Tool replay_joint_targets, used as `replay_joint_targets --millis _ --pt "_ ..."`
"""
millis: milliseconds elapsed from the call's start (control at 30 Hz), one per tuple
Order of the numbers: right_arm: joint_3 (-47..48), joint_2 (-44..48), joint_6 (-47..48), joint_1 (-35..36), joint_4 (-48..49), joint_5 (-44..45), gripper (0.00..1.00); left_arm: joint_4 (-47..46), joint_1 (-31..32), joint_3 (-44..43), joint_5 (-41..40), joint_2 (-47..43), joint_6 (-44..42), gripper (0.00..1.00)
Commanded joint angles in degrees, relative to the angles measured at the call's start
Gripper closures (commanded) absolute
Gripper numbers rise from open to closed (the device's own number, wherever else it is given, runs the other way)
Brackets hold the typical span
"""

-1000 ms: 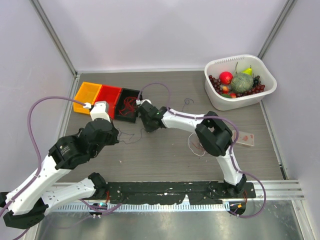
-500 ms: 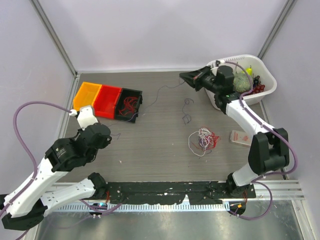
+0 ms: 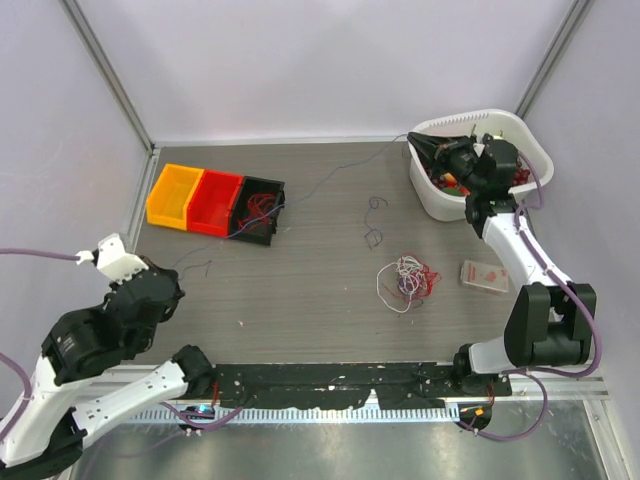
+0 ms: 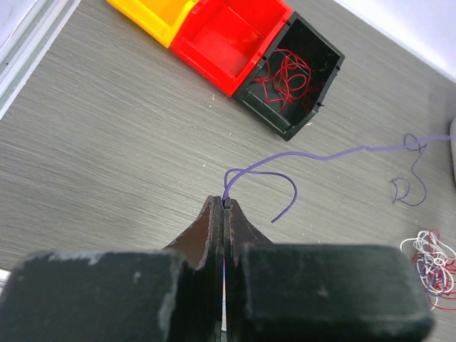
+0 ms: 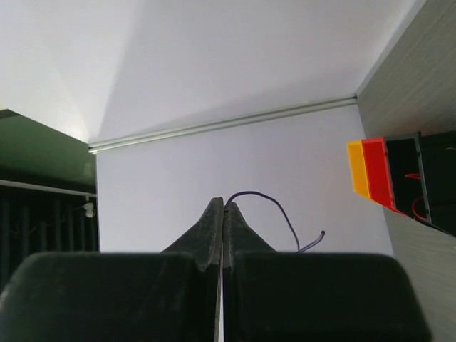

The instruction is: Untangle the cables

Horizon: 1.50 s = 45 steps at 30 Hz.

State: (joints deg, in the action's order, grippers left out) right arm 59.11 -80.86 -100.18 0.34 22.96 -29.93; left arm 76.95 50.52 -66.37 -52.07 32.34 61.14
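On my feed I've got a grey wood-grain table (image 3: 300, 295) boxed in by plain white walls (image 3: 300, 60), with metal posts (image 3: 110, 72) at the back corners. Lighting's soft and even.

The grey wood-grain table (image 3: 300, 300) carries an orange bin (image 3: 174, 195), a red bin (image 3: 216, 202) and a black bin (image 3: 258, 210) touching in a row at far left, and a white basket (image 3: 440, 205) at far right. Mid-table lie a curled purple wire (image 3: 372, 238), the cable tangle (image 3: 405, 280) and, right of it, a card (image 3: 485, 274).
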Motion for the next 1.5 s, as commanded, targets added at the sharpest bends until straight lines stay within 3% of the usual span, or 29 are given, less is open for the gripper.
replay_joint_targets --millis 0,100,233,367,500,633,767,833,933,967,1100,1200,1300,1400,1433,1467 --pt "12.49 -0.78 16.61 0.54 -19.60 -3.54 0.99 0.51 0.10 0.18 -0.06 -2.28 -3.99 1.00" --pt "23.47 -2.63 38.06 5.09 -42.23 -0.84 0.99 -7.05 0.01 1.68 6.43 -0.36 -12.25 1.00" --pt "25.00 -2.11 53.04 19.21 -54.58 6.09 0.99 -13.21 0.02 1.59 15.14 10.96 -16.14 1.00" --pt "18.51 -1.93 58.51 33.97 -52.59 8.57 0.99 -19.45 -0.51 1.33 24.10 21.17 -17.81 1.00" --pt "9.81 -3.51 59.05 43.50 -45.04 10.07 0.99 -23.33 -4.37 2.56 35.52 30.04 -19.83 1.00" --pt "3.56 -6.67 57.65 45.72 -36.79 9.63 0.99 -22.10 -7.98 3.78 41.52 38.66 -21.50 1.00" --pt "1.53 -9.84 56.24 45.72 -34.04 7.26 0.98 -29.90 -8.60 6.51 48.71 42.89 -22.21 1.00" --pt "1.44 -10.46 55.62 45.72 -34.03 6.21 0.92 -35.34 -8.60 8.18 54.76 45.43 -21.60 1.00" --pt "2.41 -9.06 58.59 45.11 -42.00 8.82 0.82 -39.41 -8.51 8.62 61.55 51.22 -20.98 1.00" --pt "2.67 -7.66 59.30 44.58 -44.29 10.67 0.72 -40.29 -8.51 8.54 63.65 53.86 -21.15 1.00" --pt "1.02 -1.78 61.33 38.61 -52.92 12.87 0.56 -41.79 -7.72 8.01 66.92 58.19 -21.68 0.97" --pt "-1.89 2.54 62.21 34.56 -56.27 12.89 0.53 -41.44 -6.23 7.66 65.44 57.67 -23.08 0.81" --pt "-5.40 7.10 62.83 30.96 -56.53 11.65 0.53 -40.04 -4.91 7.83 62.28 55.30 -24.49 0.51" --pt "-7.08 10.97 63.18 30.34 -56.45 12.70 0.53 -38.80 -4.12 8.27 60.25 53.19 -24.76 0.33" --pt "-7.60 11.60 63.01 30.34 -56.10 13.05 0.53 -38.63 -3.68 8.36 60.16 52.57 -24.85 0.14" --pt "-8.39 12.91 62.57 30.34 -55.92 13.41 0.54 -38.45 -3.42 8.27 59.64 52.48 -24.76 0.02"
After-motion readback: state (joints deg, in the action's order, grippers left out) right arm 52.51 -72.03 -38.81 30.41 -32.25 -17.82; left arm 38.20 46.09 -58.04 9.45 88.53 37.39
